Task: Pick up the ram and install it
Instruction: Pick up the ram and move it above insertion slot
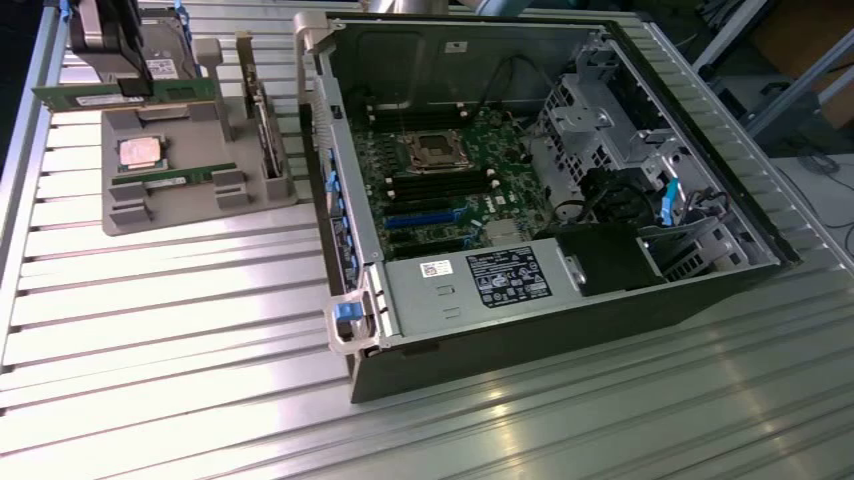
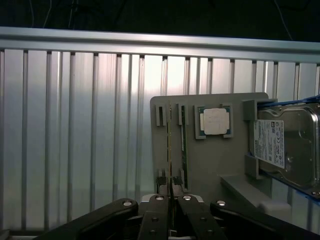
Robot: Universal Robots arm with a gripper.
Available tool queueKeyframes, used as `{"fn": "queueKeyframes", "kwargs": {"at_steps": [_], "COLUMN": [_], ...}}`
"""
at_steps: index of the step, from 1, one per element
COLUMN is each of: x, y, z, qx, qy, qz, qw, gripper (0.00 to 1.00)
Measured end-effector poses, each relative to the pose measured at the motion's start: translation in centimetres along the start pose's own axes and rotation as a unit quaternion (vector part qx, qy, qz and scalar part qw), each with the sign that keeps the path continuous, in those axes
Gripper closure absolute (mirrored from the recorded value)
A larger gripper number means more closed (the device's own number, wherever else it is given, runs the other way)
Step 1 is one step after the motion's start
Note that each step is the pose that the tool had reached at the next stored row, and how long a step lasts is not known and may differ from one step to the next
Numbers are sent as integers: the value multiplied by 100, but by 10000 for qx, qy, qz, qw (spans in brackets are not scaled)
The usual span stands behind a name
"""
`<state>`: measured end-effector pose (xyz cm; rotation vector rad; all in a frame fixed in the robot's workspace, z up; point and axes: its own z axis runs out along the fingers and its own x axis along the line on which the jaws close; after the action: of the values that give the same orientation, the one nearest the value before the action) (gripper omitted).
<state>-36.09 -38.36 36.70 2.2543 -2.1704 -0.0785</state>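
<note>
Here, nearest on the ribbed metal desk and toward the exterior view's right, the open computer case lies with its motherboard exposed. Just beside it, to the exterior view's left, sits a grey holder tray carrying a square CPU chip and a second ram stick in its slot. Farther back, over the tray's far end, the hand is closed on the ram, pinching the thin green stick at its middle. A hard drive stands against the tray.
</note>
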Motion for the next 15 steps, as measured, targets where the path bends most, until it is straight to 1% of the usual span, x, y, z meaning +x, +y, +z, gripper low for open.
{"fn": "queueKeyframes", "kwargs": {"at_steps": [15], "x": [-2], "y": [3], "z": [-66], "qx": [0], "qy": [0], "qz": [0], "qw": [10000], "gripper": [87]}}
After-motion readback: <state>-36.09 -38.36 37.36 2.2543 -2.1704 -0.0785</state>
